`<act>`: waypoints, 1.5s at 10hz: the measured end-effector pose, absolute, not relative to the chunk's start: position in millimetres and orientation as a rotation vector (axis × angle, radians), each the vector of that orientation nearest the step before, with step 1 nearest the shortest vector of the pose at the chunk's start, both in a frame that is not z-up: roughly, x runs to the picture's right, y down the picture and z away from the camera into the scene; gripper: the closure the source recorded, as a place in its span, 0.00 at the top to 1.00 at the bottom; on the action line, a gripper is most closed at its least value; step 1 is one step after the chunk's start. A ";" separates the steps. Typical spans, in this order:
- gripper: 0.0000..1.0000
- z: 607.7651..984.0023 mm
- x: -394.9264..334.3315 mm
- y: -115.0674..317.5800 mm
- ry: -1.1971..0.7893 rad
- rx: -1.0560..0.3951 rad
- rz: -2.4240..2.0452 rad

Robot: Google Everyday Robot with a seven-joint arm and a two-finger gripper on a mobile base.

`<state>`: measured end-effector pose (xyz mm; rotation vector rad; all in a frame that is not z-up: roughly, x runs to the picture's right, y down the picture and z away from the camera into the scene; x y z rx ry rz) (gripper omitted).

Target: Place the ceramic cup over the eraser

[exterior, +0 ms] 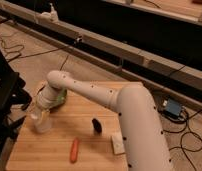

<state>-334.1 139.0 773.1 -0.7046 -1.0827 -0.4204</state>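
The white ceramic cup [41,121] stands on the wooden table [89,150] at the left side. My gripper [40,113] is right above the cup, at its rim. The small black eraser [97,125] lies near the table's middle, well to the right of the cup and gripper. My white arm reaches from the lower right across the table to the cup.
A green bowl [59,98] sits just behind the gripper, partly hidden by the arm. An orange carrot [74,150] lies near the front edge. A flat grey-white block [116,144] lies beside my arm. Black equipment stands at the left; cables lie on the floor.
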 end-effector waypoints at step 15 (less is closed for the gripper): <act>0.00 799.3 -333.8 145.9 -1.157 -0.670 -0.358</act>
